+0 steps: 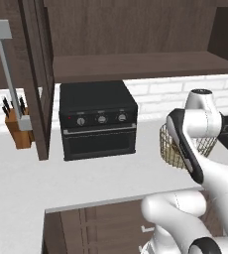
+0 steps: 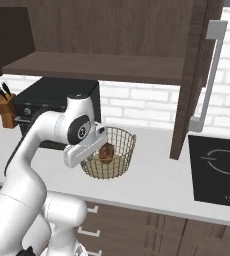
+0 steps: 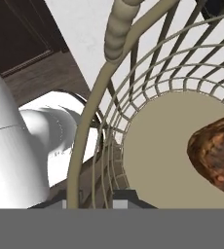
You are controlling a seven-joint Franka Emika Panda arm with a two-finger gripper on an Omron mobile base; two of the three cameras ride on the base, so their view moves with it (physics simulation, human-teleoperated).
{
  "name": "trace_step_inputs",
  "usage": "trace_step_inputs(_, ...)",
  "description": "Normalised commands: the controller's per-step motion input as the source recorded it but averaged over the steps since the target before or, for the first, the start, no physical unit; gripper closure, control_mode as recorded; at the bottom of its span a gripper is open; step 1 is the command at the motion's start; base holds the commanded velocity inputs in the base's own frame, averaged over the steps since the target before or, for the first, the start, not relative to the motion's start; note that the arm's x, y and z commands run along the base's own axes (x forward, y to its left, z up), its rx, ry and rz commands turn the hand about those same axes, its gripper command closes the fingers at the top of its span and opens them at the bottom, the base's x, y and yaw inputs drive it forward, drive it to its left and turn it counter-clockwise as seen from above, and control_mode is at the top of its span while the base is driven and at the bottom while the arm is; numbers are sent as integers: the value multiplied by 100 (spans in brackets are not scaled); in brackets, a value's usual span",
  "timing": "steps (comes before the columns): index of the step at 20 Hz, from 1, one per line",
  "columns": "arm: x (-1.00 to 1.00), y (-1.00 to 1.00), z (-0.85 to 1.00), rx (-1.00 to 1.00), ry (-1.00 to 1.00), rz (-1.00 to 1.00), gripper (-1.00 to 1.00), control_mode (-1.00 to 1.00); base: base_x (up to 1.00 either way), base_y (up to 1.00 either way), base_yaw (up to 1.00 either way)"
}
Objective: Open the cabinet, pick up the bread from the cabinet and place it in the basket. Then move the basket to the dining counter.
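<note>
The tan open-weave basket (image 2: 118, 146) stands on the white worktop, right of the black oven. The golden-brown bread (image 2: 106, 152) lies inside it on the flat bottom (image 3: 216, 151). My gripper (image 2: 98, 140) is at the basket's near-left rim. In the hand view the rim (image 3: 118, 34) and mesh wall run down between the fingertips, and the gripper (image 3: 94, 200) is shut on the basket. In the left base view my forearm covers most of the basket (image 1: 206, 144). The dark wooden cabinet (image 1: 136, 64) above stands open, its door (image 2: 192, 75) swung out. The dining counter is out of view.
The black oven (image 1: 97, 119) sits left of the basket, and a knife block (image 1: 19, 130) stands further left. An open cabinet door with a silver handle (image 1: 9, 74) hangs over the worktop. A black hob (image 2: 219, 170) lies to the right. Brown drawers (image 2: 137, 225) run below.
</note>
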Motion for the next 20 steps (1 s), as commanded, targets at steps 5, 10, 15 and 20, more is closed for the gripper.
trace_step_inputs(5, -3, 24, 15, 2, 2, 5, 100, -100, 0, 0, 0)
trace_step_inputs(10, 0, 0, 0, 0, 0, 0, 100, -100, 0, 0, 0)
trace_step_inputs(15, 0, 0, 0, 0, 0, 0, 100, -100, 0, 0, 0)
trace_step_inputs(20, -31, 0, 0, 0, -1, 0, 100, 100, -20, 0, 0)
